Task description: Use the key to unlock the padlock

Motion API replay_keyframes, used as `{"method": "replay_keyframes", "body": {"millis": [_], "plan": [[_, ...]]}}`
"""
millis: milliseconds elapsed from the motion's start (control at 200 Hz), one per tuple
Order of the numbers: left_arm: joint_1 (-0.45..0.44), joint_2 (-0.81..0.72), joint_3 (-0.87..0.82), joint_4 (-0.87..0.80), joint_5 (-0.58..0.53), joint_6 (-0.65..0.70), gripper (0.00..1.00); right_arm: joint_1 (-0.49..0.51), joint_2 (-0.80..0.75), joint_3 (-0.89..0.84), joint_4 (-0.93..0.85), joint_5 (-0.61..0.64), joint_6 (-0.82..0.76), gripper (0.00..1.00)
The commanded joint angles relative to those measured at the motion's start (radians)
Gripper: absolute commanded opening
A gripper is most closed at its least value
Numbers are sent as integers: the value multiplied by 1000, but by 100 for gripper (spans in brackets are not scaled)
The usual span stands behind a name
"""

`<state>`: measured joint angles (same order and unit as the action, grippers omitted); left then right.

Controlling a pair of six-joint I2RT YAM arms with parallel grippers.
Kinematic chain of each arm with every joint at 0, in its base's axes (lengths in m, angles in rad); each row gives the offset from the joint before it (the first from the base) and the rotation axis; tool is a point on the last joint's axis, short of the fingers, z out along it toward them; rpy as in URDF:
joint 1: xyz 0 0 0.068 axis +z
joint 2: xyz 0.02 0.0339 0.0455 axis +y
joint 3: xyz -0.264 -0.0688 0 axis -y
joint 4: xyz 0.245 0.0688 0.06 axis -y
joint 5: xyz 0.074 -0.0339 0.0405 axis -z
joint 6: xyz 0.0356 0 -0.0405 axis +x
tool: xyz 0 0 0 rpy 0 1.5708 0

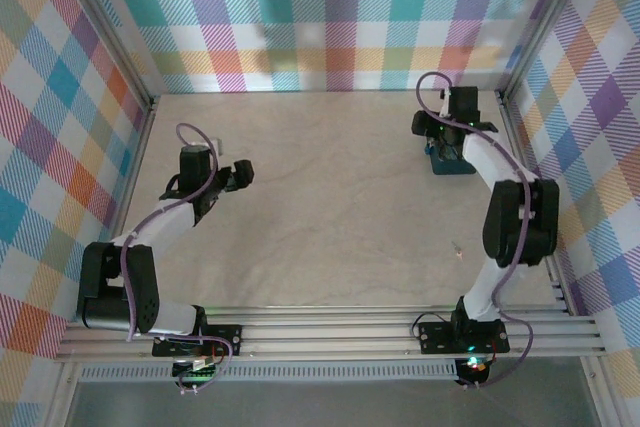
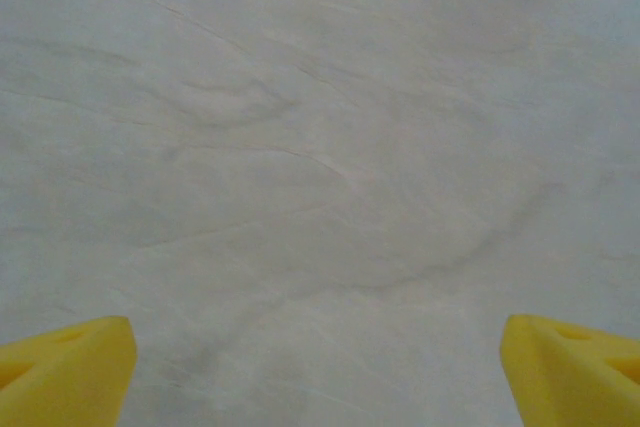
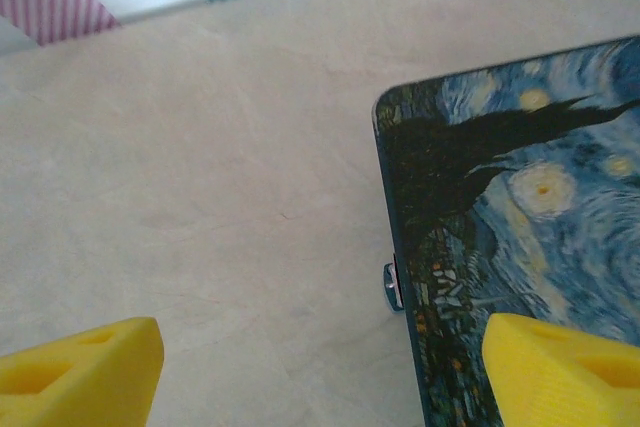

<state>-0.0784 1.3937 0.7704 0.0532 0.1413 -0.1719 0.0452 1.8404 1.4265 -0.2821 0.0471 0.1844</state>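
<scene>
My right gripper (image 1: 446, 146) hangs open over a flat box (image 1: 452, 162) at the back right of the table. In the right wrist view the box's lid (image 3: 520, 197) carries a dark blue starry-night print. A small silvery metal piece (image 3: 391, 285) juts from its left edge; I cannot tell whether it belongs to the padlock. One yellow fingertip (image 3: 560, 372) is over the lid, the other (image 3: 85, 372) over bare table. A tiny thin object (image 1: 457, 247), possibly the key, lies on the table near the right arm. My left gripper (image 1: 240, 173) is open above bare table at mid left, with nothing between its fingers (image 2: 65, 367).
Plaid walls (image 1: 330, 17) enclose the table on three sides. An aluminium rail (image 1: 330, 332) with both arm bases runs along the near edge. The pale marbled tabletop (image 1: 330, 207) stretches between the two arms.
</scene>
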Motion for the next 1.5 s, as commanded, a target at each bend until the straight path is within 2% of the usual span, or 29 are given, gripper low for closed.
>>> {"method": "replay_keyframes", "body": {"millis": [0, 125, 260, 550, 810, 915, 1085, 1140, 1355, 1495], "plan": [[-14, -14, 23, -76, 161, -58, 93, 3, 103, 127, -197, 6, 10, 82], [-37, -38, -6, -82, 169, -73, 93, 24, 209, 228, -281, 1, -28, 76], [-50, -54, -3, -133, 162, -60, 93, 66, 246, 230, -310, -10, -85, 72], [-57, -60, 36, -194, 146, -51, 93, 184, 222, 135, -333, -92, -253, 67], [-59, -51, 33, -202, 145, -69, 93, 270, 139, 40, -282, -132, -253, 62], [-60, -45, 32, -213, 145, -74, 93, 270, 94, 67, -279, -27, -221, 66], [-70, -35, 35, -216, 157, -89, 93, 257, 132, 210, -346, 341, -273, 75], [-76, -29, 39, -217, 161, -93, 93, 236, 175, 279, -388, 418, -275, 77], [-125, 23, 82, -227, 185, -126, 91, 135, 371, 551, -550, 536, -327, 79], [-194, 73, 132, -235, 168, -131, 91, 114, 466, 644, -597, 537, -368, 78]]}}
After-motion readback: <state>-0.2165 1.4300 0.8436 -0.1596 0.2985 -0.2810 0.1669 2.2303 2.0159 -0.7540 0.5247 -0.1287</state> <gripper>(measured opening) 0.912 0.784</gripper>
